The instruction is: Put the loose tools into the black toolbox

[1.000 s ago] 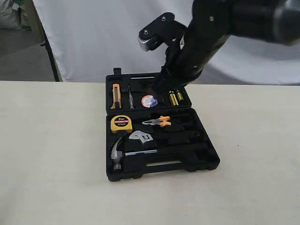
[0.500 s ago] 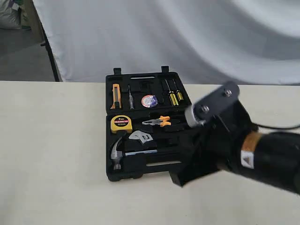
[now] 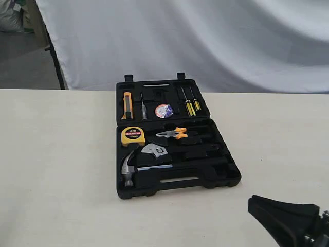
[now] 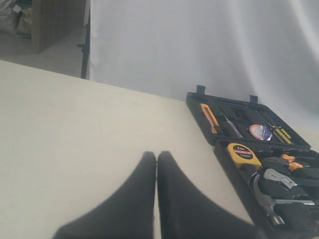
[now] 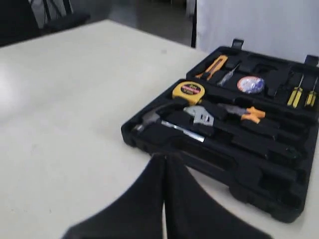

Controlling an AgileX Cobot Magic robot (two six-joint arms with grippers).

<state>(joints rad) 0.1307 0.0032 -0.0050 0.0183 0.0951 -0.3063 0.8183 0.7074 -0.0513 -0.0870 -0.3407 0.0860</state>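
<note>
**All three tools lie in the open toolbox**

The toolbox (image 3: pixel 229 180) lies open on the table (image 3: pixel 56 170), its lid half at 12 o'clock. The hammer (image 3: pixel 128 169) lies in the near half, with its head at the case's 7 o'clock and its shaft running toward 3 o'clock. The wrench (image 3: pixel 154 151) sits in its recess just beyond the hammer. The tape measure (image 3: pixel 133 135) is at the wrench's 11 o'clock and the pliers (image 3: pixel 175 134) at its 1 o'clock. The tape roll (image 3: pixel 163 110) sits near the middle of the lid half. The right gripper (image 5: pixel 165 157) is at the case's 5 o'clock, well apart from it, fingers pressed together on nothing. The left gripper (image 4: pixel 156 155) is over bare table, fingers likewise together and empty.
</note>
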